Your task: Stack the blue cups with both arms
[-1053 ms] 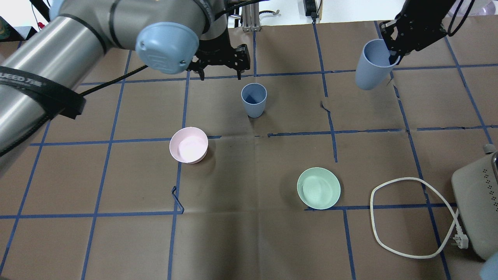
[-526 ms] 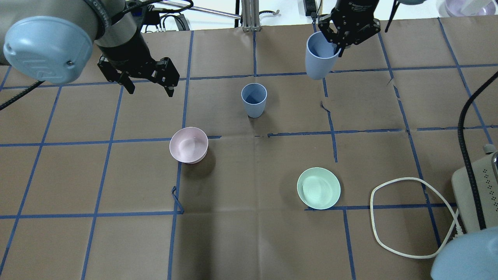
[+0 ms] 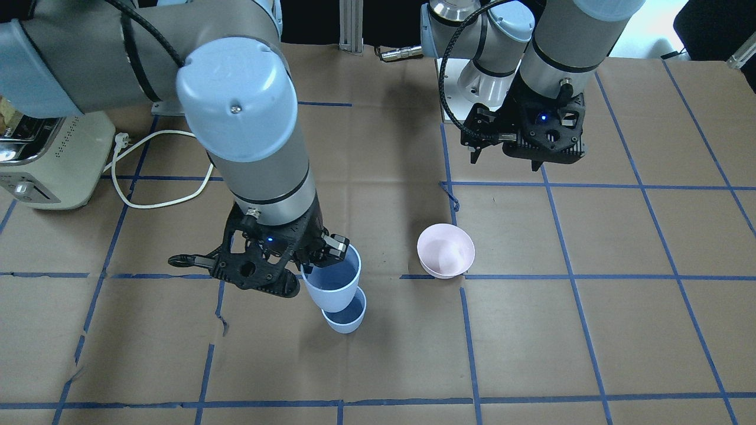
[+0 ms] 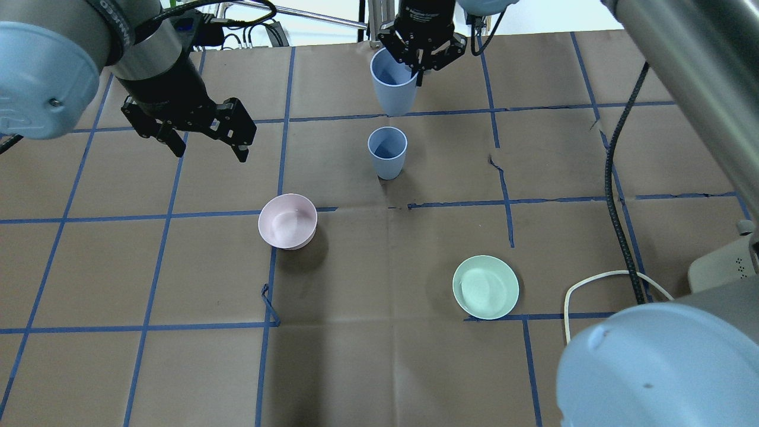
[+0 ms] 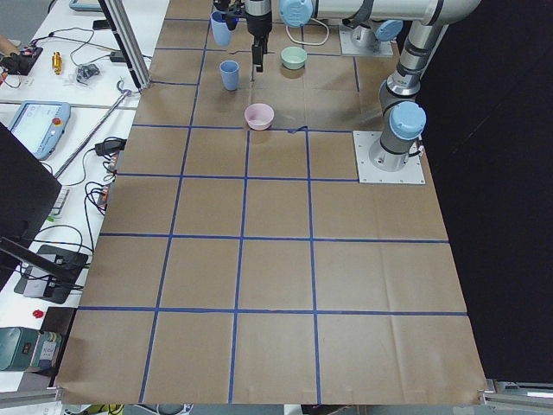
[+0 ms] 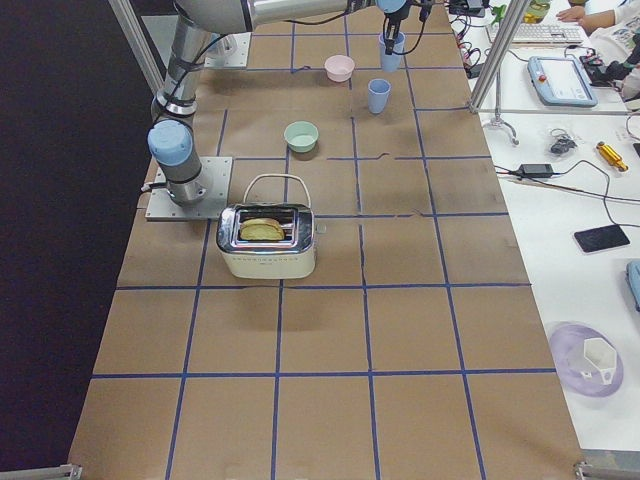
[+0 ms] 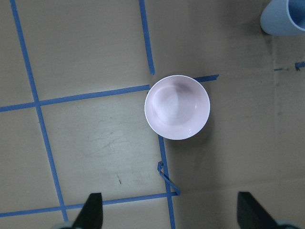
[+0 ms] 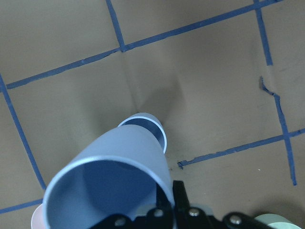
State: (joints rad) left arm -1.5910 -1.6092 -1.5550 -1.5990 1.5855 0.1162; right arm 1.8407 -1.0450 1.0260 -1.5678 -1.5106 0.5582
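right end effector (image 4: 417,70) pinching rim of lifted blue cup (image 4: 392,83) | held over standing blue cup (image 4: 387,153) on table (image 4: 379,356) | left end effector (image 4: 210,153) spread, empty, well apart from both

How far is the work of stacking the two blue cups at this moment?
Done: the right gripper grips one blue cup by its rim, clear of the table. In hand: that cup hangs tilted over the standing cup, not yet inside it. Left: lowering it in and letting go. The left gripper is open and empty, off to the side.
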